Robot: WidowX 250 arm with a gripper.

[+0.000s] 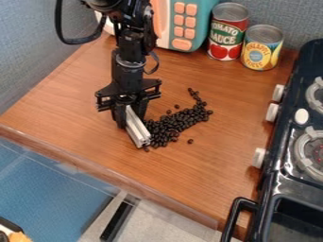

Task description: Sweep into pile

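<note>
The black two-finger gripper [129,115] hangs down over the brown wooden counter [208,175], a bit left of the middle. It is closed around a long silver bar with grooves [138,131], with one finger on each side, so it is only open as wide as the bar. The bar leans, and its low end points to the front edge of the counter. The little dark, shiny beans [169,125] lie just beside the bar, on its right. Most of them sit close together in a bunch, and some touch the bar. A thin tail of beans goes up and away to the right. A few beans sit by themselves near the bunch. At the back of the counter is a teal toy microwave with peach buttons [203,21]. Next to it stand a red and green tin can [227,35] and a shorter yellow and blue tin can [260,51]. A black toy stove with white knobs [287,137] is on the right, well apart from the beans.
</note>
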